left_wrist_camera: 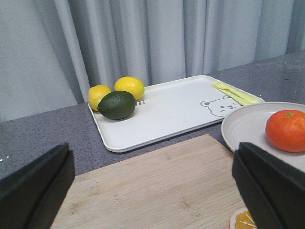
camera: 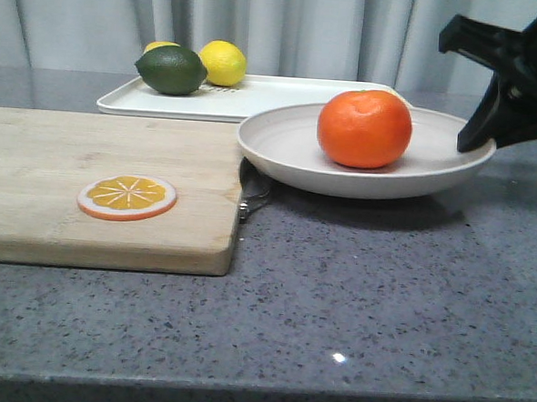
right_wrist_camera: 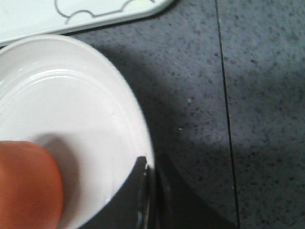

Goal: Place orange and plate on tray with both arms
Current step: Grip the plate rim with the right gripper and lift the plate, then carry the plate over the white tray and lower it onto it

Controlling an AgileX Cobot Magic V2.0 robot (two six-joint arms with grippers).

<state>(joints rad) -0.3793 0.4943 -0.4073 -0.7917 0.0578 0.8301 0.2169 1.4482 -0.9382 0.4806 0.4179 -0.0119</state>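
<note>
The orange (camera: 364,128) sits in the plate (camera: 294,152), slightly toward the robot's right of the dish's centre. The plate is lifted off the grey speckled surface (camera: 335,305), casting a shadow below; its left edge overhangs the metal handle (camera: 253,196) of the wooden cutting board (camera: 87,190). The right pincer (camera: 477,141) is clenched on the plate's right rim; in the right wrist view its fingers (right_wrist_camera: 141,191) pinch the rim from both sides. The tray (camera: 257,97) lies behind the plate on the surface, carrying a dark green avocado-like fruit (camera: 172,69) and two lemons (camera: 222,62) at its left end. An orange slice (camera: 127,197) rests on the cutting board. The left pincer (left_wrist_camera: 152,191) hangs released above the board, jaws spread wide apart, holding nothing.
</note>
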